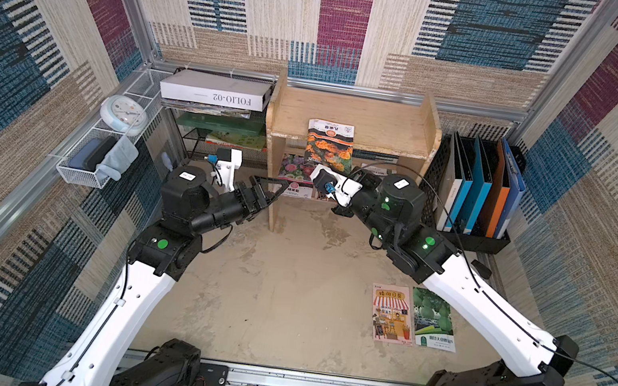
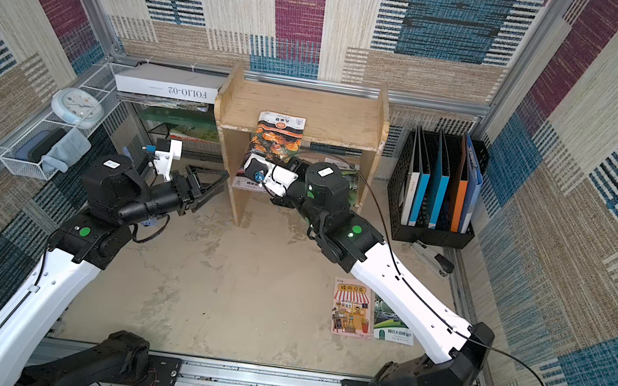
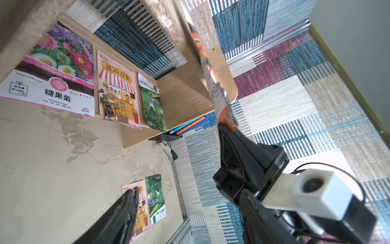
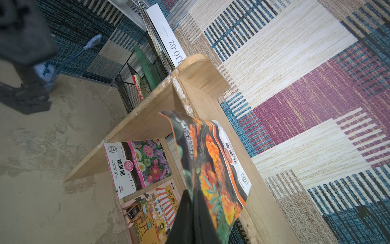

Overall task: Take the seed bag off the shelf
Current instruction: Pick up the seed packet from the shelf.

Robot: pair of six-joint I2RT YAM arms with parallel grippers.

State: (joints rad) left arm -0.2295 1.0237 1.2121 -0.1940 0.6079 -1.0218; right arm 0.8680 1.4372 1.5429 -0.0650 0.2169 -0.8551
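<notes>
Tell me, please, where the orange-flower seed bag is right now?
In both top views the seed bag hangs off the front edge of the wooden shelf, from its top tier, lower end pinched in the right claw.

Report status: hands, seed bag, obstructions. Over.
Right hand shut on seed bag, lower end. Left hand open, empty, beside shelf leg. Bag overhangs top tier's front edge, upper end on the board. Nothing seen blocking.

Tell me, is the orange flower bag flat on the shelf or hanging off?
Hanging off. The bag has its top end on the shelf, the rest drooping over the front edge, pinched by the right end effector.
</notes>
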